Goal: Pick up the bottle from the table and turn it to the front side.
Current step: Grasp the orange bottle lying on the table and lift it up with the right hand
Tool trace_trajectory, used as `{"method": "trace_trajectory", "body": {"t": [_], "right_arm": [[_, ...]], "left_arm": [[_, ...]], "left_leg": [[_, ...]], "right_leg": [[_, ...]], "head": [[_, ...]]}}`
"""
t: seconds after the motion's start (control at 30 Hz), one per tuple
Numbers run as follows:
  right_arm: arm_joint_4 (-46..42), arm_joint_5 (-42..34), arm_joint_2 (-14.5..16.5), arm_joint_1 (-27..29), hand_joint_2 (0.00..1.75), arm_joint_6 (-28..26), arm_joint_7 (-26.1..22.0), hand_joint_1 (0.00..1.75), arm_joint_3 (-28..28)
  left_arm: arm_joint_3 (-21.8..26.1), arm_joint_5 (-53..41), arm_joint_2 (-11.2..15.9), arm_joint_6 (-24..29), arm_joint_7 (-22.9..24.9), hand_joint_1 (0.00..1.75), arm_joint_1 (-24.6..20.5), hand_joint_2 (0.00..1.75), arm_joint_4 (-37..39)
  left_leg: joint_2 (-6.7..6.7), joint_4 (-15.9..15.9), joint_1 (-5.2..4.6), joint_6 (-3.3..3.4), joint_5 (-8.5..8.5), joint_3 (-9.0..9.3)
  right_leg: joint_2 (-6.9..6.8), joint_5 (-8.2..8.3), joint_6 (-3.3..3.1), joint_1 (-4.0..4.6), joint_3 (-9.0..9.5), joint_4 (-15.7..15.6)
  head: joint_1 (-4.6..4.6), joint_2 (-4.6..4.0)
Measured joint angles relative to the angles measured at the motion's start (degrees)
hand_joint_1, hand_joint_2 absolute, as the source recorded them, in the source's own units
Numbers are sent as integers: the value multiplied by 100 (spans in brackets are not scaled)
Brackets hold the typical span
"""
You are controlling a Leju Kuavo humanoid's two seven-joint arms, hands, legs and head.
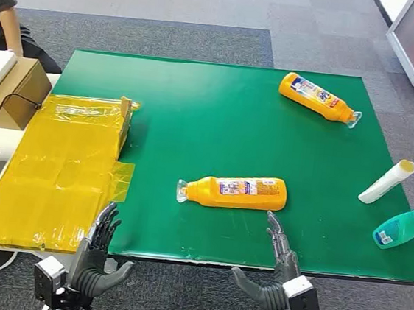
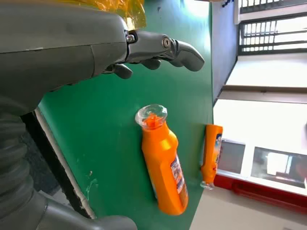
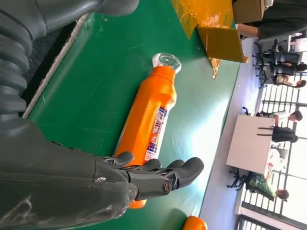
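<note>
The orange plastic bottle with a clear cap (image 1: 234,192) lies on its side mid-frame on my green desk (image 1: 197,117). My left robot hand (image 1: 97,251) and right robot hand (image 1: 276,270) are both spread, empty — a second orange bottle (image 1: 318,98) upper right, white tube (image 1: 386,181) and teal bottle (image 1: 401,229) far right.

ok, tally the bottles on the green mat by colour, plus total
Orange plastic bottles with clear caps, lying on their sides: 2, one near the front edge, one near the back edge
White plastic bottle, lying at the right edge: 1
Teal plastic bottle, lying at the right edge: 1
Total: 4
</note>
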Motion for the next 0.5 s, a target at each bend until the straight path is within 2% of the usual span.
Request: {"method": "trace_trajectory", "body": {"t": [0.5], "right_arm": [[29,102,11,-8,175,54,-50,0,-11]], "left_arm": [[50,-198,40,193,3,0,17,175,-162]], "left_leg": [[0,0,0,0,0,0]], "right_leg": [[0,0,0,0,2,0]], "head": [[0,0]]}}
